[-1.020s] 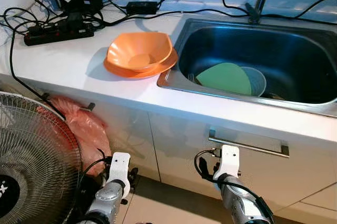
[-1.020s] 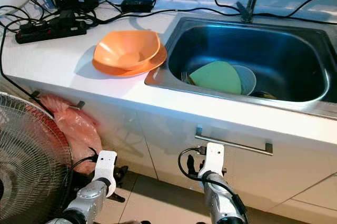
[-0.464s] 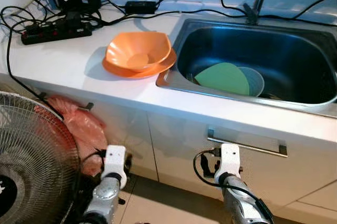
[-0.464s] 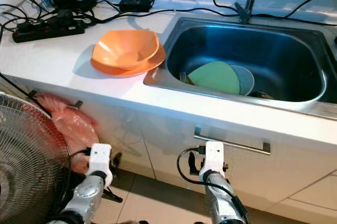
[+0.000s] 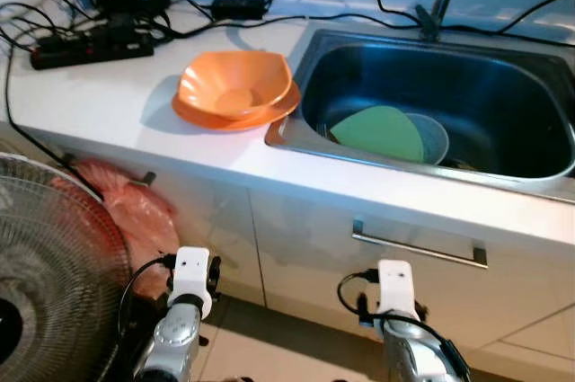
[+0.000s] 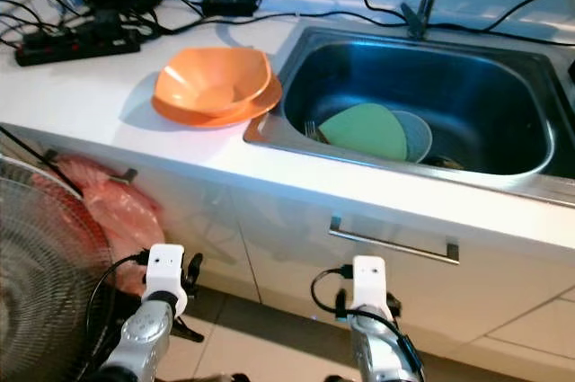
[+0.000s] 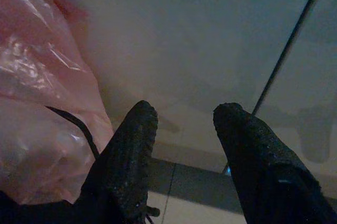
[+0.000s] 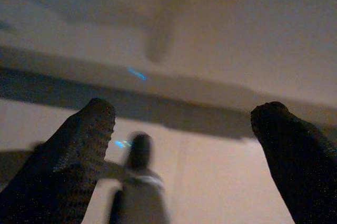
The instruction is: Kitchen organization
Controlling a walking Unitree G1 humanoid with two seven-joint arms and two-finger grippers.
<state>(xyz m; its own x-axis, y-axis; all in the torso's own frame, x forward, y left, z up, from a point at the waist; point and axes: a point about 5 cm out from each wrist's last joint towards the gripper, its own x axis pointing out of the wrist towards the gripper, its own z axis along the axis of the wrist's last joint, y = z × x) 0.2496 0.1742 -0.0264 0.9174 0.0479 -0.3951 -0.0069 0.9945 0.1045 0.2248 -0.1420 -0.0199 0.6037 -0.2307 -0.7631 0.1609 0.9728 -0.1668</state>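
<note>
A stainless sink (image 5: pixel 539 162) is set in the white bench (image 5: pixel 99 99). Inside it a green plate (image 5: pixel 377 133) leans tilted against a pale blue bowl (image 5: pixel 434 135), with fork tines (image 5: pixel 325 131) just beside the plate's left edge. On the bench, touching the sink's left rim, an orange bowl (image 5: pixel 235 84) sits in an orange plate (image 5: pixel 225 119); the bowl is tipped slightly, its opening facing up and toward the robot. At the back of the bench lies a black power strip (image 5: pixel 90 48), its long axis running left to right, among tangled cables (image 5: pixel 269 4).

Below the bench, a cabinet drawer carries a horizontal bar handle (image 5: pixel 420 244). A pink plastic bag (image 5: pixel 135 211) hangs at the cabinet front beside a standing fan (image 5: pixel 54 283).

Both arms hang low in front of the cabinets. The left tool (image 7: pixel 181 129) is released, fingers apart, next to the pink bag; the right tool (image 8: pixel 181 129) is also released, fingers spread wide.

Compared with a second ago, the left wrist sits slightly higher and the right slightly lower in the head views; the dishes lie as before.
</note>
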